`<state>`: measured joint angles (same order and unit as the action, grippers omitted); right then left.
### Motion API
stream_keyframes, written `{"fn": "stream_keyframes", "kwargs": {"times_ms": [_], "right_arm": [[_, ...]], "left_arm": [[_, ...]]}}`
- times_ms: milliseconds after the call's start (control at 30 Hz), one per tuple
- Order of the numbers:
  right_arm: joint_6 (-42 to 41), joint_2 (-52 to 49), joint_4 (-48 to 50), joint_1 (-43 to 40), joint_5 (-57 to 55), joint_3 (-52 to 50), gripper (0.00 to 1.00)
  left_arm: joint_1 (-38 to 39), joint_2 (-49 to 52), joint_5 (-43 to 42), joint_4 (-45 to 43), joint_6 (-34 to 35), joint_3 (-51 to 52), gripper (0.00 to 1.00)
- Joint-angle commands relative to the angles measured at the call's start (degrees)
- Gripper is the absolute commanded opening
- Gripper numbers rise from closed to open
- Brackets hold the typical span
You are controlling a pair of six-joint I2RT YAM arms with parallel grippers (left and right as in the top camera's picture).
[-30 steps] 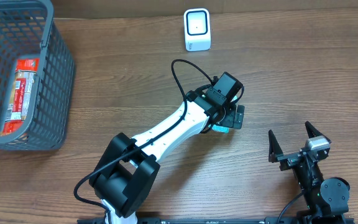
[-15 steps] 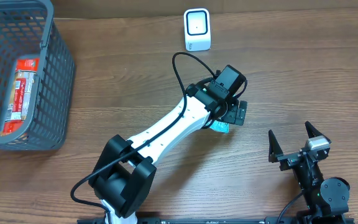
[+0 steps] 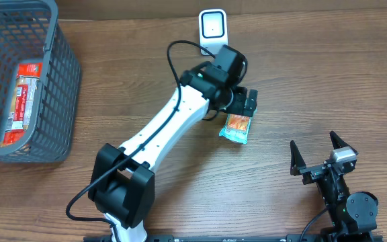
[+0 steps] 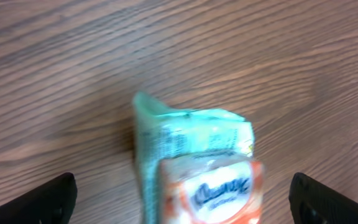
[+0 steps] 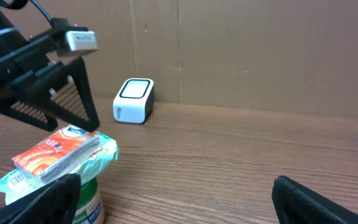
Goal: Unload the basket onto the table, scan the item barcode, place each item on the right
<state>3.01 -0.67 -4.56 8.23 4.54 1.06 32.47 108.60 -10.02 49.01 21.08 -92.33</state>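
Note:
The item, an orange and teal tissue packet (image 3: 236,126), lies in the middle of the table. In the right wrist view the packet (image 5: 61,155) seems to rest on a green-lidded jar (image 5: 87,198). My left gripper (image 3: 247,102) hovers open just behind it. In the left wrist view the blurred packet (image 4: 197,168) sits between the wide-spread fingers of that gripper (image 4: 188,202), touching neither. The white barcode scanner (image 3: 213,31) stands at the back, just beyond the left arm. My right gripper (image 3: 316,153) is open and empty near the front right.
A grey plastic basket (image 3: 62,87) stands at the far left with a red packet (image 3: 22,101) inside. The scanner (image 5: 133,101) stands in front of a cardboard wall (image 5: 260,50) at the table's back edge.
The left arm has swung back and left toward the scanner, uncovering the packet it was over. The right arm has not moved.

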Motion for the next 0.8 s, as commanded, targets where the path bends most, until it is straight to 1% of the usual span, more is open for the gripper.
{"fn": "stream_keyframes", "kwargs": {"times_ms": [0,100,167,233,300,333,433,500,533,567,667,767], "right_arm": [[0.26,0.5,0.15,-0.48,0.26,-0.61,1.0],[0.26,0.5,0.17,-0.48,0.26,-0.61,1.0],[0.26,0.5,0.17,-0.48,0.26,-0.61,1.0],[0.26,0.5,0.17,-0.48,0.26,-0.61,1.0],[0.26,0.5,0.17,-0.48,0.26,-0.61,1.0],[0.26,0.5,0.17,-0.48,0.28,-0.61,1.0],[0.26,0.5,0.17,-0.48,0.26,-0.61,1.0],[0.26,0.5,0.17,-0.48,0.26,-0.61,1.0],[0.26,0.5,0.15,-0.48,0.26,-0.61,1.0],[0.26,0.5,0.17,-0.48,0.26,-0.61,1.0],[0.26,0.5,0.17,-0.48,0.26,-0.61,1.0],[0.26,0.5,0.17,-0.48,0.26,-0.61,1.0]], "left_arm": [[-2.64,-1.57,-1.49,2.29,-3.41,-3.65,0.98],[-5.27,-1.57,-1.4,5.35,-4.39,-5.42,0.93],[-7.32,-1.57,-1.38,7.06,-4.42,-5.73,0.88],[-9.38,-1.57,-1.38,8.7,-4.42,-5.7,0.87],[-11.3,-1.57,-1.38,10.29,-4.42,-5.64,0.8],[-12.15,-1.57,-1.07,11.19,-4.42,-5.64,0.76],[-13.35,-1.55,1.22,12.76,-4.42,-5.11,0.56],[-13.33,-1.51,1.75,12.52,-4.42,-3.74,0.38],[-13.18,-1.44,1.66,12.17,-4.39,-2.84,0.25],[-12.87,-1.31,1.68,11.63,-4.39,-1.62,0.17],[-11.87,-1.03,1.6,8.52,-4.17,3.26,0.08],[-10.84,-1.03,1.6,3.72,-2.71,9.25,0.06]]}}
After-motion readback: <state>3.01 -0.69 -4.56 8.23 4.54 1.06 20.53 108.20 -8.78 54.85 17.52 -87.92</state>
